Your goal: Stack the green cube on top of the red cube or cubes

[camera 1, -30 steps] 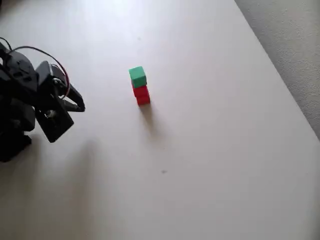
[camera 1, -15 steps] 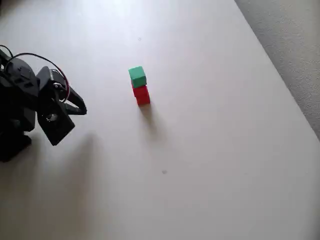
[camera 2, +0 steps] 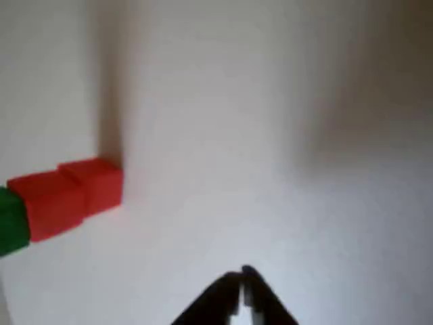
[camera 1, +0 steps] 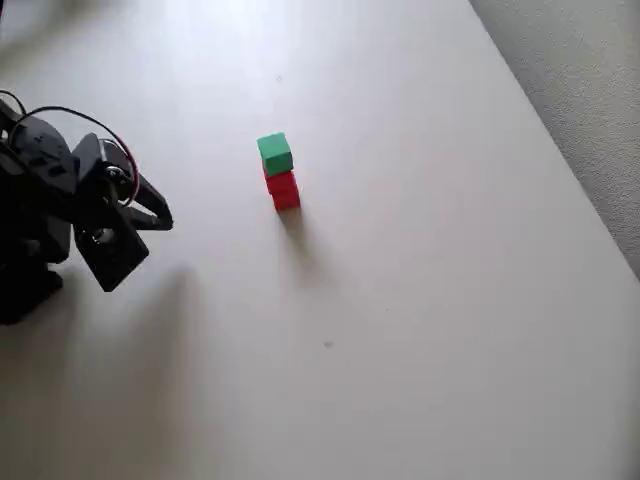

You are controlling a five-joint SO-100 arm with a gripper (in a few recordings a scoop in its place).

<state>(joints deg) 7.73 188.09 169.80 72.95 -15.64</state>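
The green cube (camera 1: 275, 153) sits on top of two red cubes (camera 1: 284, 189), forming one small upright tower near the table's middle in the overhead view. In the wrist view, which lies on its side, the same tower shows at the left edge: the green cube (camera 2: 12, 222) outermost, then the red cubes (camera 2: 67, 196). My black gripper (camera 1: 158, 210) is well to the left of the tower, apart from it, holding nothing. In the wrist view my gripper (camera 2: 242, 279) has its tips pressed together, shut.
The white table (camera 1: 420, 300) ends at a slanted right edge, with grey floor (camera 1: 590, 90) beyond it. The arm's black base (camera 1: 25, 270) stands at the left edge with red and black wires above it.
The arm has drawn slightly down and right, then settled; the gripper barely shifted. The tower has not moved.
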